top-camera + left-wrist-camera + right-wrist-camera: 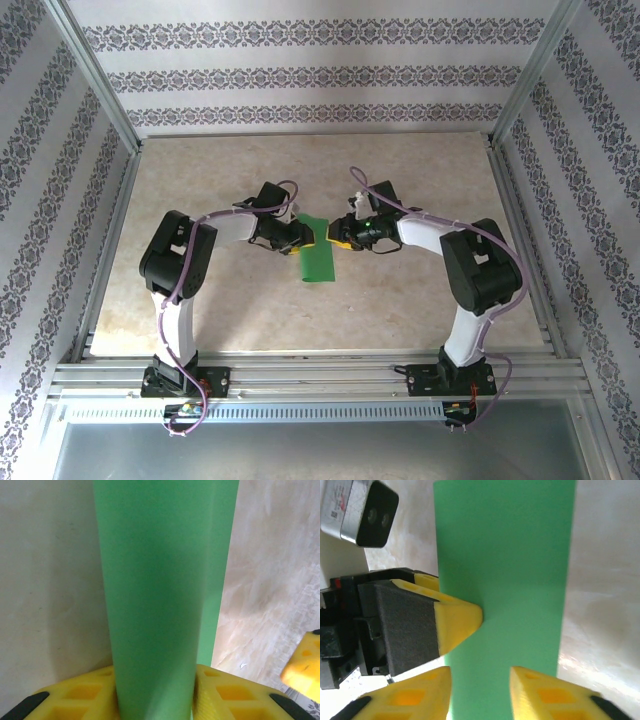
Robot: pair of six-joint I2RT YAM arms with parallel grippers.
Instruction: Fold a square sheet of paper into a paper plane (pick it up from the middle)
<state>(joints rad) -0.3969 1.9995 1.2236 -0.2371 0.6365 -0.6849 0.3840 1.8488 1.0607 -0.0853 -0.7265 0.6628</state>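
Note:
The square sheet of paper is bright green and folded into a long strip in the middle of the table. In the left wrist view the paper rises straight up between the yellow fingers, and my left gripper is partly open around it. My left gripper meets the strip's left edge, and my right gripper meets its right edge. In the right wrist view my right gripper has its two yellow fingers apart, with the flat paper lying behind the gap. A left fingertip touches the strip's edge.
The beige marble-patterned tabletop lies inside an aluminium frame with patterned walls on three sides. The left wrist camera housing sits close to my right gripper. One of the right gripper's yellow fingers enters the left wrist view at the lower right.

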